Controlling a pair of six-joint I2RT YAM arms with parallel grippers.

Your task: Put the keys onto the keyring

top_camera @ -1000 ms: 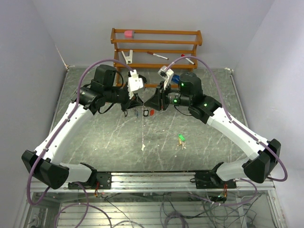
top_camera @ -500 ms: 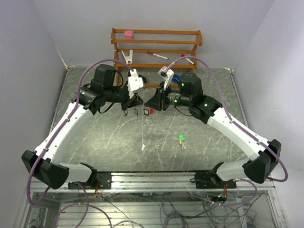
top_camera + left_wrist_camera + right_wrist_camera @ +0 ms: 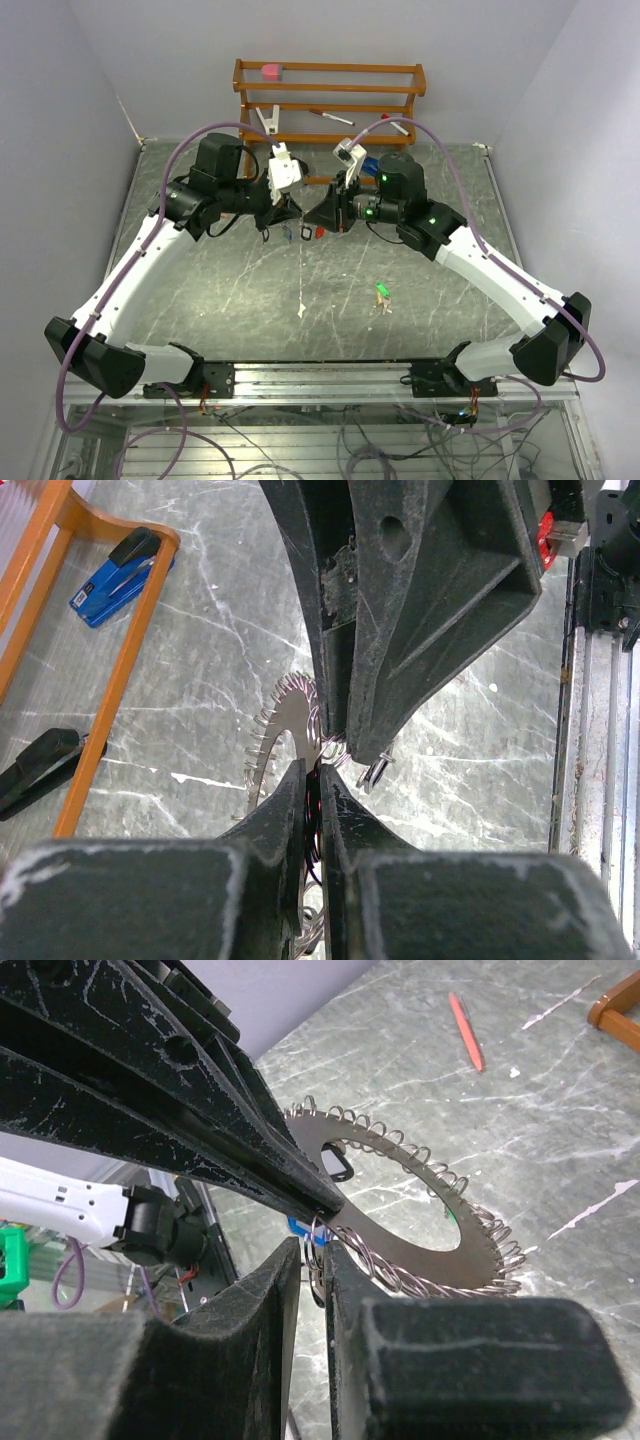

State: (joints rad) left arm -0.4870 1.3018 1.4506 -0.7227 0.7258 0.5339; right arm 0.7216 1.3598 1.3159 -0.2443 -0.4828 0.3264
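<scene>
The keyring [image 3: 420,1222] is a flat silver ring fringed with wire loops, held in the air over the middle of the table. My left gripper [image 3: 313,770] is shut on its edge [image 3: 290,725]. My right gripper [image 3: 312,1250] meets it tip to tip [image 3: 312,216], closing on a key's small wire ring [image 3: 318,1260], which touches the keyring's rim. Blue [image 3: 287,236], black [image 3: 305,237] and red [image 3: 319,232] keys dangle below the two tips. A green key [image 3: 381,291] lies on the table, nearer the right arm.
A wooden rack [image 3: 330,90] stands at the back with a pink block, a clip and pens. A blue stapler [image 3: 118,572] and a black clip [image 3: 40,765] lie by its foot. A red pen [image 3: 465,1032] lies on the marble top.
The right gripper has stayed in place against the left gripper's tip, and its jaws have narrowed a little. The dangling keys have shifted slightly. The left gripper's grip is unchanged.
</scene>
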